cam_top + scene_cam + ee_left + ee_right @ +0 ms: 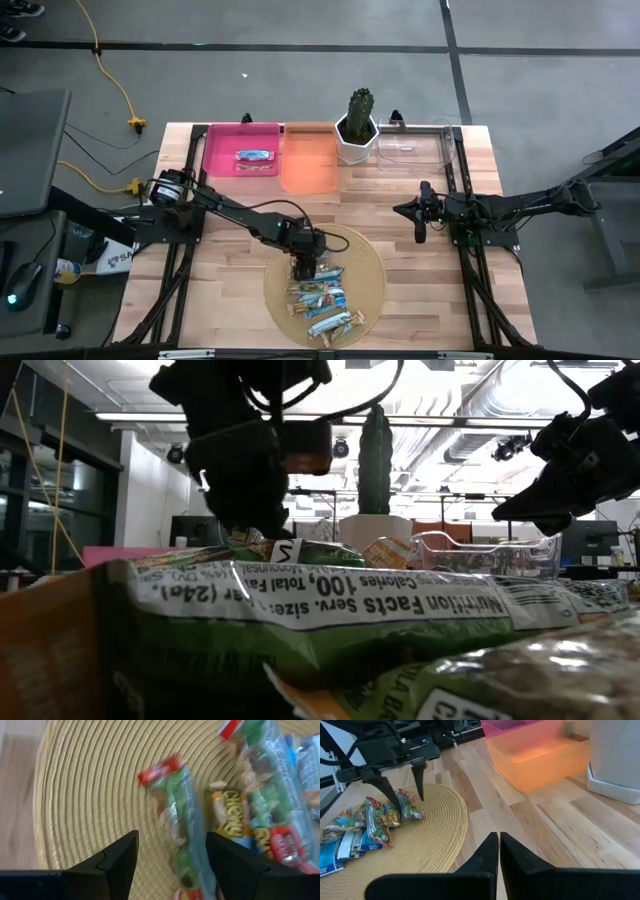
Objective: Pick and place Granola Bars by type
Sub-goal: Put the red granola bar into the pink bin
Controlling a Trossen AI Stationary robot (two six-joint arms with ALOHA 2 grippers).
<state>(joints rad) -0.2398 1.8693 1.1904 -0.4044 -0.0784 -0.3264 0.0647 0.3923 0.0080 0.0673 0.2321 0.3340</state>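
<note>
High view: the left tool [303,268] hung over the far edge of the pile of granola bars [322,300] on a round woven mat [368,270], fingers spread and holding nothing; one blue-wrapped bar [253,156] already lay in the pink bin [222,145], with the orange bin [309,165] beside it and a clear tray [415,148] past the potted cactus [358,125]. The right tool [419,230] waited shut above bare bench [230,300], well apart from the mat. Low view: crinkled printed wrappers filled the foreground; the left tool's dark bulk stood behind them. Left wrist view: the open fingers [117,857] straddled a green bar with a red end [175,815], not yet touching it; mat coiled and ribbed, wrappers glossy. Right wrist view: its fingers [487,852] pressed together; the bins looked smooth, translucent plastic. Judgement: step in hand is the pick; next move calls for lowering and closing on that single bar without dragging its neighbours.
</note>
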